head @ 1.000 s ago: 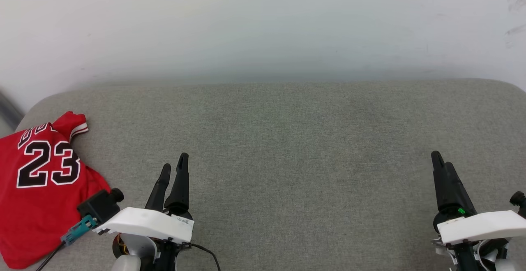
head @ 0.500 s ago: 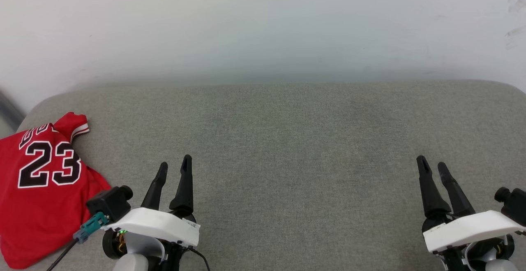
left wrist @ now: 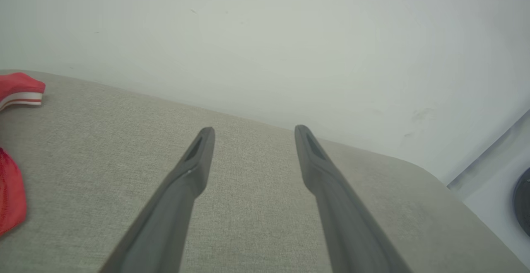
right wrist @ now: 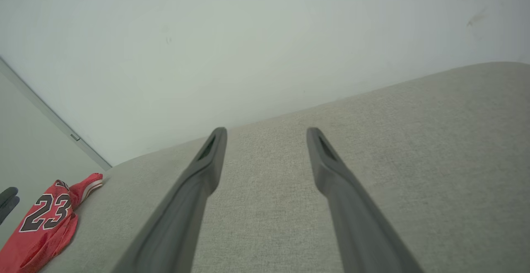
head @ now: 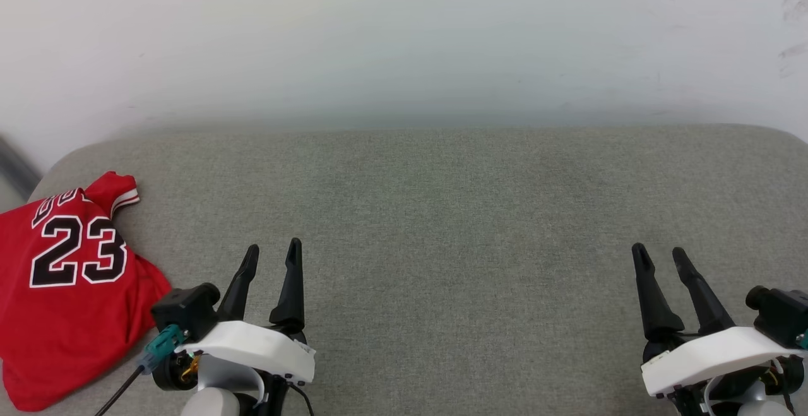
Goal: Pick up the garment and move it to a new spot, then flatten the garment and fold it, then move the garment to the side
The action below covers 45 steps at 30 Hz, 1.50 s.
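Note:
The red garment [head: 66, 290] lies folded at the far left edge of the grey cushion, its black "23" facing up and a striped sleeve cuff poking out at the top. The right wrist view shows the garment [right wrist: 45, 223] at lower left, and the left wrist view catches its cuff [left wrist: 18, 95] at the left edge. My left gripper [head: 273, 253] hovers open over the cushion, to the right of the garment and apart from it. My right gripper [head: 659, 257] is open at the lower right, nothing between its fingers. In both wrist views, left gripper [left wrist: 253, 131] and right gripper [right wrist: 266, 132] are spread over bare fabric.
The grey upholstered cushion [head: 454, 214] spans the whole width, with rounded far corners. A white wall [head: 404, 37] rises right behind its far edge. A strip of floor and baseboard [head: 12, 166] shows past the cushion's left corner.
Both grippers have stayed open. The left gripper has turned in place and the right arm has shifted slightly left and back. The garment has stayed put.

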{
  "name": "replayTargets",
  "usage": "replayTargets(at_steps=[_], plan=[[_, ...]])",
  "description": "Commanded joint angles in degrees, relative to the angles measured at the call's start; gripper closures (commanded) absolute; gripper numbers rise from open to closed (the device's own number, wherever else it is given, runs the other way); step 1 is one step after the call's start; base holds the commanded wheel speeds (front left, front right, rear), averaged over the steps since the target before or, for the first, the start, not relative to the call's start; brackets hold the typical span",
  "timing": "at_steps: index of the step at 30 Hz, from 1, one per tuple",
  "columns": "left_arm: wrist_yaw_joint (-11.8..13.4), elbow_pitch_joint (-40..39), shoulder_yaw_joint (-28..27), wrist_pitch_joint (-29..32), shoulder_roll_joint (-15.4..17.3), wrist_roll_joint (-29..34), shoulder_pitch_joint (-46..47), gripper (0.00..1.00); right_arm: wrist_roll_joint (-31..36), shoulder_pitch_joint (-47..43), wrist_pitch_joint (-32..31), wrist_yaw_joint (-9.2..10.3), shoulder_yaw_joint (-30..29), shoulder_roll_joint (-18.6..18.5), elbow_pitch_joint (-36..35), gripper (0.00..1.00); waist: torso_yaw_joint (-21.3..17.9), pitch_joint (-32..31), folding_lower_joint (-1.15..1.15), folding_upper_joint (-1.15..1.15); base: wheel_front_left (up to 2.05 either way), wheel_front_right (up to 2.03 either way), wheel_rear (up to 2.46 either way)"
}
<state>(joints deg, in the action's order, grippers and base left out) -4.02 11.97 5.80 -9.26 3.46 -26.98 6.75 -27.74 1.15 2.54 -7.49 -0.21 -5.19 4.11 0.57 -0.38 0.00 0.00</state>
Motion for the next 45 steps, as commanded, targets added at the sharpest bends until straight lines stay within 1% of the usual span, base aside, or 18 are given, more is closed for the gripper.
replayTargets(at_steps=[1,22,37,45], plan=[[0.2,-0.3,0.4,-0.5,0.3,1.5,1.2,0.0,1.6,0.1,0.5,0.0,0.2,-0.2,-0.9,0.0,0.0,0.0,0.0,0.0,0.0,0.0,0.0],[1.1,0.9,2.2,-3.2,0.2,12.8,1.3,0.0,13.3,-1.0,0.4,0.0,-0.9,0.7,-2.3,0.0,0.3,0.0,0.0,0.0,0.0,0.0,0.0],[1.6,2.6,2.8,-4.8,0.0,18.3,1.6,0.0,19.2,-0.8,1.2,0.0,-1.3,1.1,-2.1,0.0,0.3,-0.2,0.0,0.0,0.0,0.0,0.0],[1.8,3.6,3.1,-5.7,-0.2,20.3,1.7,0.0,21.4,-0.9,1.7,0.0,-1.7,1.2,-1.7,0.0,0.7,-0.2,0.0,0.0,0.0,0.0,0.0]])
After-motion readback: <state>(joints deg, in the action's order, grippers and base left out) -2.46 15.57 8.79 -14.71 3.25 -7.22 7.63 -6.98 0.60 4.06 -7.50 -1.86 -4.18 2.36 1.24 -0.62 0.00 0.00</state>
